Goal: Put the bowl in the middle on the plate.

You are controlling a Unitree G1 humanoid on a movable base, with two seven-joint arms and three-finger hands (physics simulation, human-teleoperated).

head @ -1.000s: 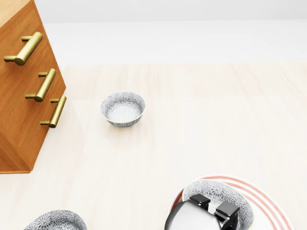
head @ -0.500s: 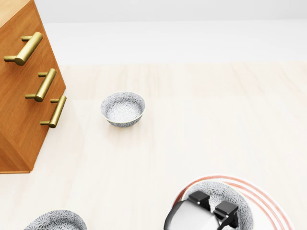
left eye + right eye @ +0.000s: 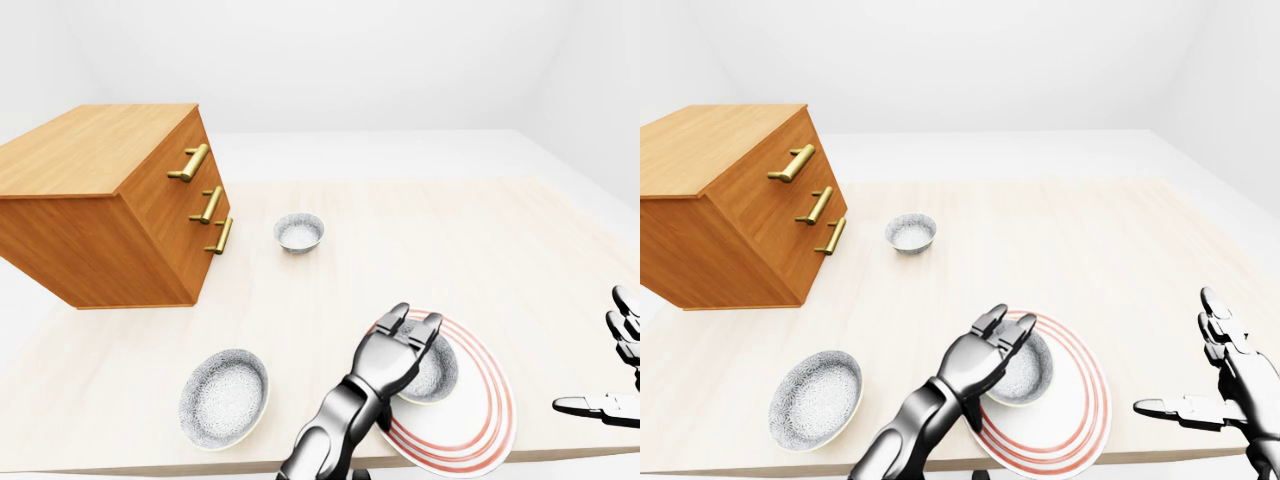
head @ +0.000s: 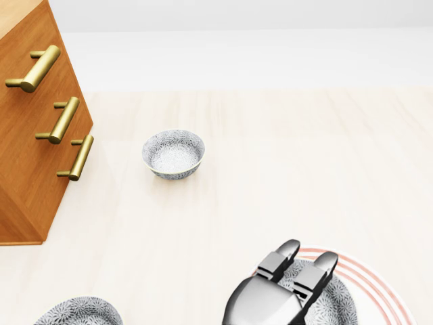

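Bowl [image 3: 1032,371] sits on the striped plate [image 3: 1072,425], left of the plate's centre, at the near edge of the table [image 3: 1090,240]. Left hand [image 3: 976,368] lies over the bowl's left rim, fingers straightened and not curled round it; contact cannot be told. Right hand [image 3: 1238,385] is spread, well apart to the right. Two other bowls: near left [image 3: 816,398] and far [image 3: 911,232], beside the drawer cabinet [image 3: 720,200].

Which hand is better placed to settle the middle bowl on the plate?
Left. The left hand is over the bowl, which already sits on the plate, with its fingers extended. The right hand is open, off to the plate's right, touching nothing.
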